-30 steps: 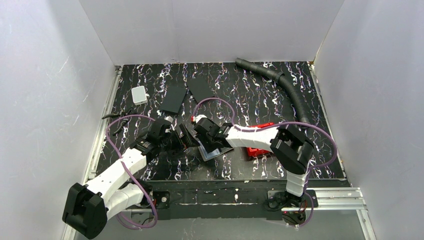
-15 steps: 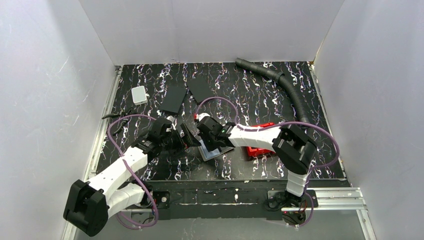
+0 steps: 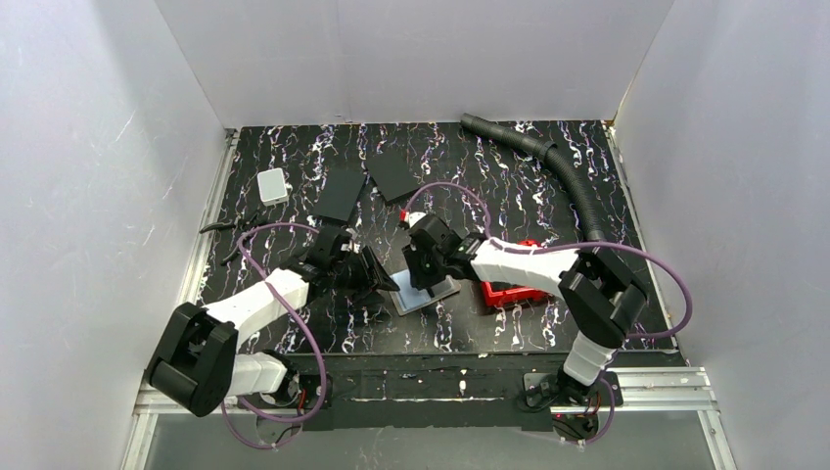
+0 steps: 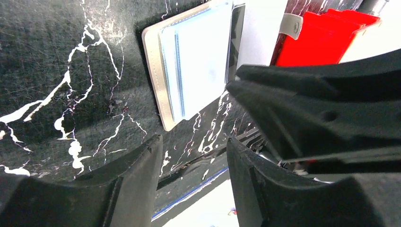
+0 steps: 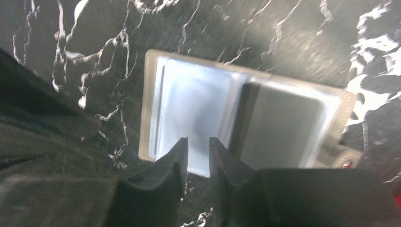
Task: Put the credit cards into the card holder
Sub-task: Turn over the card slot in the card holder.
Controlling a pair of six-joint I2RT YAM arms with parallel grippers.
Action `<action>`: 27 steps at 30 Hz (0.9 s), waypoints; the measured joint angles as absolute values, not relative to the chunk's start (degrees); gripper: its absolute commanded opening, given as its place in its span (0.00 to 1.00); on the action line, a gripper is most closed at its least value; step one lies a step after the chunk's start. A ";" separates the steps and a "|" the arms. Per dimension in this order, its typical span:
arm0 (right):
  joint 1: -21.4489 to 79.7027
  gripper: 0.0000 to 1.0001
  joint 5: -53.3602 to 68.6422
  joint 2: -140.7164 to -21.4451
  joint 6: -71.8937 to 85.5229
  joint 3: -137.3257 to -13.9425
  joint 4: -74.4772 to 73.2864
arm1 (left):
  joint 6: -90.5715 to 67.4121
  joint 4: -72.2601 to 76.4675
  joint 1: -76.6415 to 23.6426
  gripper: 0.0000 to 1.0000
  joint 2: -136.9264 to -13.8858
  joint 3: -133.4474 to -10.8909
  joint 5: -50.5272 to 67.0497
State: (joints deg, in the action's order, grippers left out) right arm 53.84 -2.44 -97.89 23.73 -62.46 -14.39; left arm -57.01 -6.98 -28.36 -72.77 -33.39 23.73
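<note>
Bases sat at the near edge, both arms reaching in twd the middle of the table [image 3: 489, 196]. Left gripper [image 4: 194, 142] sat low on the left, jaws apart w/ nothing btwn them, tips just beside the card holder [image 3: 416, 300]. And there it lay: opened flat, inside up, glossy pockets catching the light, snap tab [image 4: 291, 26] on the side twd the red tray [image 3: 507, 293]. Right gripper [image 5: 197, 140] hung right over its middle, jaws nearly together, only a slit – couldn't tell if anything was pinched. Dark rectangle [image 5: 283, 127] under one pocket; card or lining, couldn't tell. Further back: two black slabs [image 3: 340, 194], white box [image 3: 273, 185] far left, ribbed hose [image 3: 571, 181] curving along the far right.
</note>
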 measured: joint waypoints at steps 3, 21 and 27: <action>56.07 0.60 -2.22 -97.01 21.91 -59.77 -12.40 | -57.01 -6.98 -28.36 0.53 -72.27 -33.41 22.44; 66.11 0.65 -12.78 -93.89 5.76 -52.47 -1.52 | -57.10 -12.05 -28.34 0.66 -65.30 -30.68 16.56; 66.02 0.41 -15.29 -97.03 5.74 -52.58 -0.21 | -57.25 -12.43 -28.34 0.67 -65.34 -30.11 16.58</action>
